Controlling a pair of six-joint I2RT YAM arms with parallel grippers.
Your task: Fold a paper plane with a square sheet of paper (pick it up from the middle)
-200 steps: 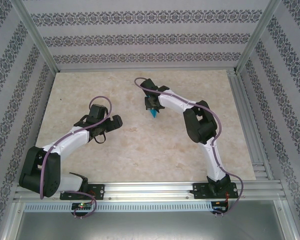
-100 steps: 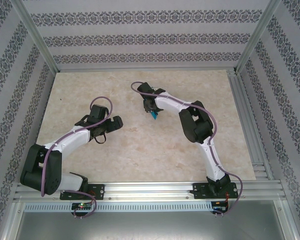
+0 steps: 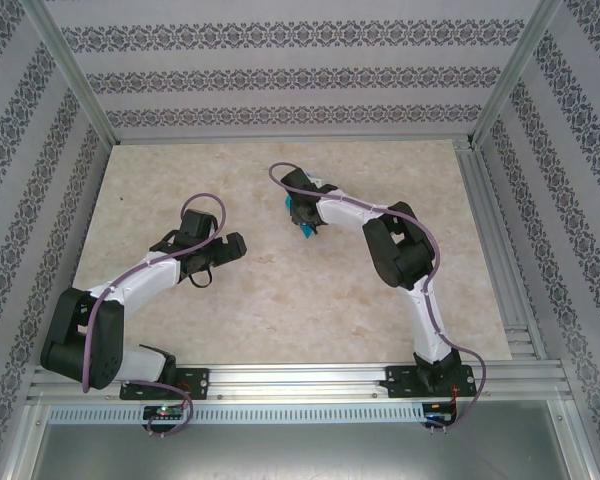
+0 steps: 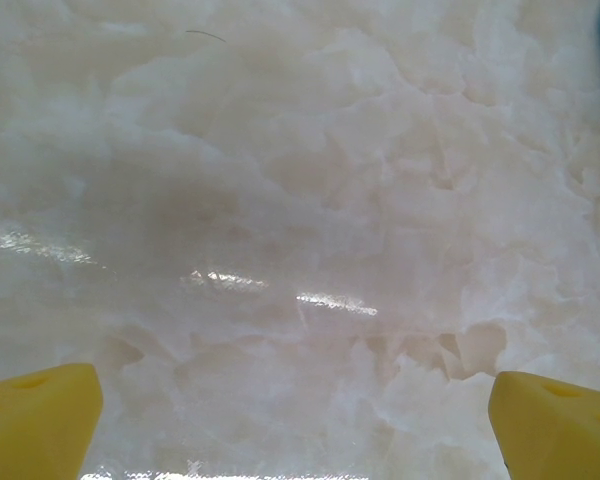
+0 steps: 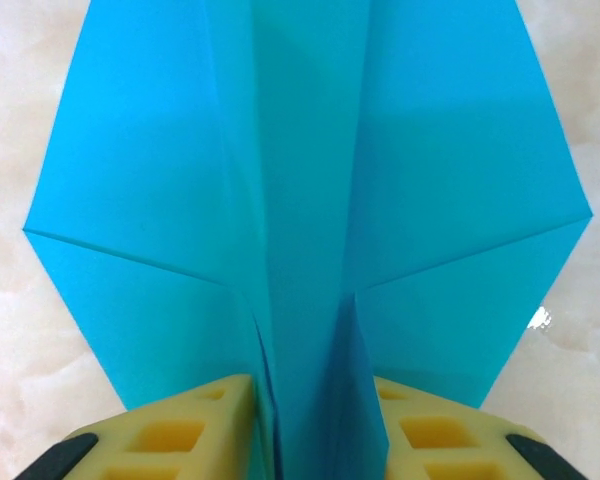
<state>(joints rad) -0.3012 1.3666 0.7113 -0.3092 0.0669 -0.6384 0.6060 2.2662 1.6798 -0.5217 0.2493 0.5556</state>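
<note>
Since a second ago the right arm [image 3: 400,245] has lowered its wrist slightly, and its jaws have eased apart a little. The left arm [image 3: 130,285] has hardly shifted. At mid-desk [image 3: 280,310] the plane [image 5: 310,200] sits under the right wrist, folded, wings spread. Right jaws stand narrow, with the pads [image 5: 180,430] against both sides of its centre fold. Left jaws gape wide over bare desk, holding nothing. Folding looks finished and release seems in hand. Next, the right jaws should widen and lift clear without dragging the plane.
</note>
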